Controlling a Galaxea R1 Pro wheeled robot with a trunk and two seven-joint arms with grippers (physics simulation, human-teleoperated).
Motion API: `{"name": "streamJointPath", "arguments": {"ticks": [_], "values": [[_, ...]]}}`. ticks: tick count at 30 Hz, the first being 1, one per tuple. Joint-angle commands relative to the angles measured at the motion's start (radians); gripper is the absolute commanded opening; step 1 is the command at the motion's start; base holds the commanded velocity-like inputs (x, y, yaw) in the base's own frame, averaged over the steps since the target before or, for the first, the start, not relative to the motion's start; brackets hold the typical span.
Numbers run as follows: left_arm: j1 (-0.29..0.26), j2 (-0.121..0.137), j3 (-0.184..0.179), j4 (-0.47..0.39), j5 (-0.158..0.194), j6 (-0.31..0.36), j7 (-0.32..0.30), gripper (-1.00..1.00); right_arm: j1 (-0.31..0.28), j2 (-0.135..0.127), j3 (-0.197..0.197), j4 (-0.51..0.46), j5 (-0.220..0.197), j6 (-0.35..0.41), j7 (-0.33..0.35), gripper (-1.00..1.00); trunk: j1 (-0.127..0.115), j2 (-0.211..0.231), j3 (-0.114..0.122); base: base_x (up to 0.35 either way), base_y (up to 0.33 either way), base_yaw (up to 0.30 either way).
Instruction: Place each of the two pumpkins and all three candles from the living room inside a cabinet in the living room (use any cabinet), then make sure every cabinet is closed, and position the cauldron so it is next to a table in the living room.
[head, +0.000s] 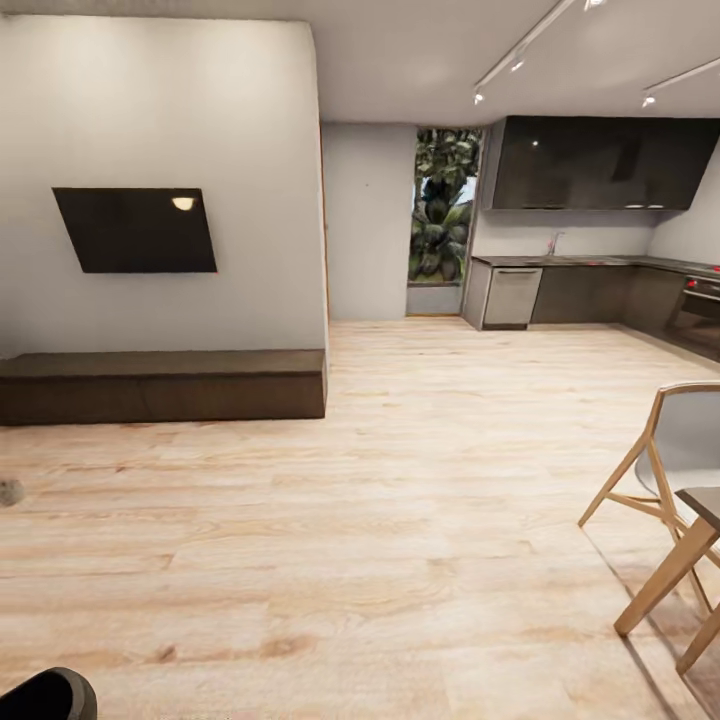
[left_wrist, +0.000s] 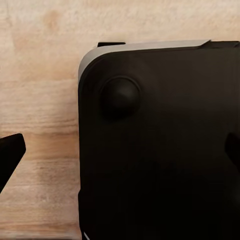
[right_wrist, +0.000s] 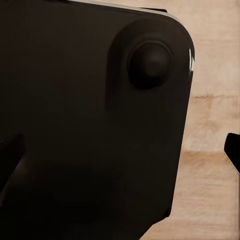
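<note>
Rolling across the living room, the robot faces the long dark cabinet (head: 165, 385) at ten o'clock in the head view, fronts shut, under a wall screen (head: 135, 230). A small grey lump, possibly a candle (head: 10, 490), lies on the floor (head: 380, 520) at nine o'clock; a chair (head: 670, 450) stands at four o'clock, and a swing could clip it. Both wrist views look down over the robot's dark base (left_wrist: 160, 150) to the floorboards. Whether either claw is spread or pressed together cannot be told.

Long low dark brown cabinet (head: 165, 385) shut against the wall; small grey candle (head: 11, 491) on the floor nearby.
</note>
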Motion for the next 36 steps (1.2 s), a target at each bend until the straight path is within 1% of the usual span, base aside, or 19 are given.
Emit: {"name": "streamJointPath", "arguments": {"ticks": [1,11,15,20,22,23,25,26,27,28,30,31,32,33,34,35,36], "values": [[0.001,0.000,0.000,-0.002,0.001,-0.001,-0.001,1.00,-0.001,0.000,0.000,0.001,0.006,-0.003,-0.001,1.00,0.000,0.000,-0.001,0.000,0.000,0.239],[0.001,0.000,0.000,0.000,0.001,-0.001,-0.001,1.00,-0.001,0.002,0.001,0.001,0.007,-0.003,-0.001,1.00,0.000,0.000,-0.005,0.000,0.000,0.238],[0.001,0.000,0.000,0.000,0.002,-0.001,0.000,1.00,-0.001,0.007,0.001,0.001,0.007,-0.003,-0.001,1.00,0.000,0.000,-0.006,0.000,0.000,0.238],[0.001,0.001,0.000,-0.001,0.002,-0.001,0.000,1.00,-0.001,0.027,0.002,0.000,0.007,0.001,-0.002,1.00,0.000,0.000,-0.008,0.000,0.000,0.238],[0.001,0.002,-0.001,-0.001,0.001,-0.002,0.000,1.00,-0.001,0.032,0.002,0.000,0.007,0.008,-0.003,1.00,0.000,0.000,-0.009,0.000,0.000,0.238],[0.001,0.002,-0.001,-0.002,0.001,-0.002,0.000,1.00,-0.001,0.039,0.002,-0.001,0.007,0.023,-0.004,1.00,0.000,0.000,-0.009,0.000,0.000,0.238],[0.001,0.002,0.000,-0.003,-0.001,-0.002,0.000,1.00,-0.003,0.055,0.008,-0.017,0.006,0.081,-0.010,1.00,0.000,0.000,-0.010,0.000,0.000,0.238],[0.001,0.001,0.000,-0.005,-0.002,-0.002,-0.001,1.00,-0.014,0.074,0.013,-0.059,0.006,0.146,-0.020,1.00,0.000,0.000,-0.011,0.000,0.000,0.236],[0.001,0.000,-0.001,-0.008,-0.003,-0.001,-0.001,1.00,-0.020,0.086,0.015,-0.107,0.005,0.195,-0.029,1.00,0.000,0.000,-0.012,0.000,0.000,0.236],[-0.001,-0.009,-0.002,-0.012,-0.004,0.001,0.000,1.00,-0.026,0.098,0.017,-0.194,0.005,0.277,-0.042,1.00,0.000,0.000,-0.013,0.000,0.000,0.235],[-0.014,-0.025,-0.003,-0.032,-0.004,0.012,-0.002,1.00,-0.035,0.105,0.019,-0.318,0.004,0.400,-0.052,1.00,0.000,0.000,-0.015,0.000,0.000,0.235],[-0.018,-0.026,-0.003,-0.039,-0.003,0.017,-0.002,1.00,-0.039,0.106,0.019,-0.346,0.004,0.430,-0.054,1.00,0.000,0.000,-0.016,0.000,0.000,0.234],[-0.026,-0.026,-0.003,-0.053,0.003,0.032,-0.002,1.00,-0.054,0.108,0.019,-0.395,0.003,0.487,-0.056,1.00,0.000,0.000,-0.017,0.000,0.000,0.233],[-0.032,-0.024,-0.002,-0.064,0.015,0.052,-0.002,1.00,-0.076,0.109,0.019,-0.431,0.002,0.534,-0.057,1.00,0.000,0.000,-0.018,0.000,0.000,0.233],[-0.038,-0.009,-0.002,-0.081,0.049,0.085,-0.003,1.00,-0.119,0.110,0.020,-0.462,0.001,0.583,-0.058,1.00,0.000,0.000,-0.019,0.000,0.000,0.232],[-0.039,-0.001,-0.002,-0.087,0.065,0.094,-0.003,1.00,-0.135,0.110,0.020,-0.467,0.001,0.594,-0.058,1.00,0.000,0.000,-0.020,0.000,0.000,0.231],[-0.042,0.018,-0.002,-0.102,0.100,0.108,-0.004,1.00,-0.168,0.110,0.020,-0.473,0.000,0.611,-0.059,1.00,0.000,0.000,-0.021,0.000,0.000,0.230]]}}
